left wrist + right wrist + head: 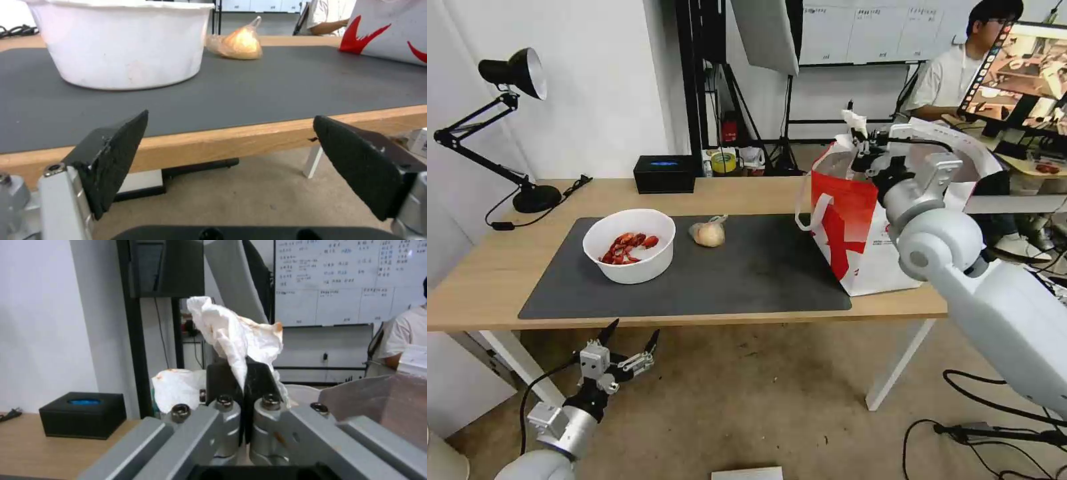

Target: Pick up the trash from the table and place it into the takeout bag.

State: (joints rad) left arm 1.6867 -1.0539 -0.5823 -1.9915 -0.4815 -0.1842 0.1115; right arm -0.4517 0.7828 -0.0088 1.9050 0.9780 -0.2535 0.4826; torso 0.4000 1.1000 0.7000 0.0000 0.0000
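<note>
a black desk lamp (514,73) stands at the far left; a black box (664,173) with a blue mark sits behind.

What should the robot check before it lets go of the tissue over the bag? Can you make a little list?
1. Tissue held tight: ok. The right gripper is shut on the tissue.
2. Gripper over the bag: ok, as far as I can tell. In the head view the right gripper sits at the top of the bag.
3. Bag open: ok. The foil lining shows beside the gripper in the right wrist view.
4. Bag standing up: ok. It is upright on the table.
5. Left gripper out of the way: ok. It is open, low in front of the table edge.
6. Trash left: not ok. The bowl and the bagged lump are on the mat.
</note>
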